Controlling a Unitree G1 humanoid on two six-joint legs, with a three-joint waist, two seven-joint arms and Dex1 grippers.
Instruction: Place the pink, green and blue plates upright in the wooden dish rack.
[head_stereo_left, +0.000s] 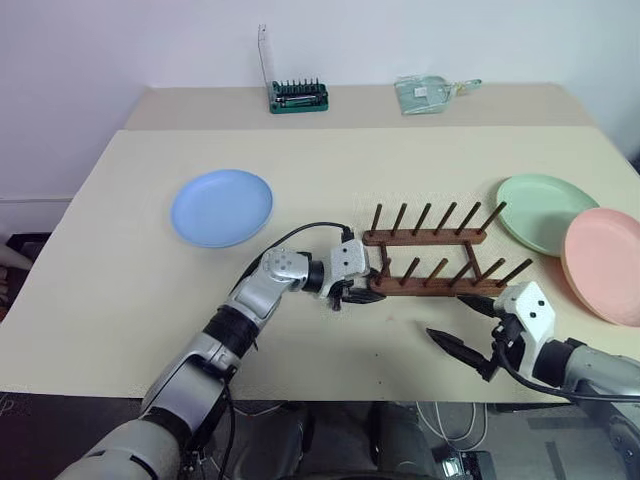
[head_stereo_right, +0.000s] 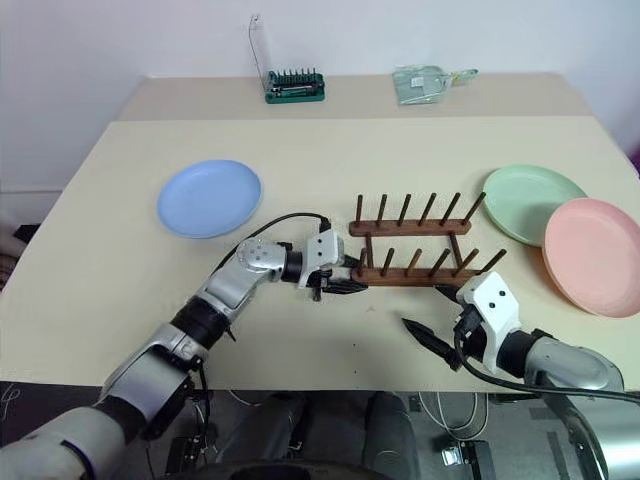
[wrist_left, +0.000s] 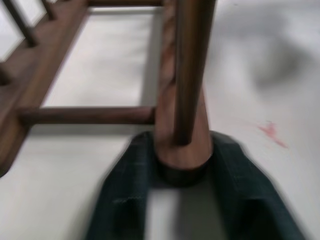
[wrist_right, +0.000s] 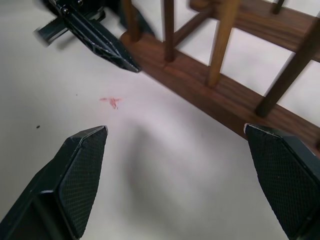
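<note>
Right gripper gaping beside rack

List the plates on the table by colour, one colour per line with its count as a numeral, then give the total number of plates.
Blue plate: 1
Green plate: 1
Pink plate: 1
Total: 3

Dark smooth wooden dish rack; matt plates; matt table.
</note>
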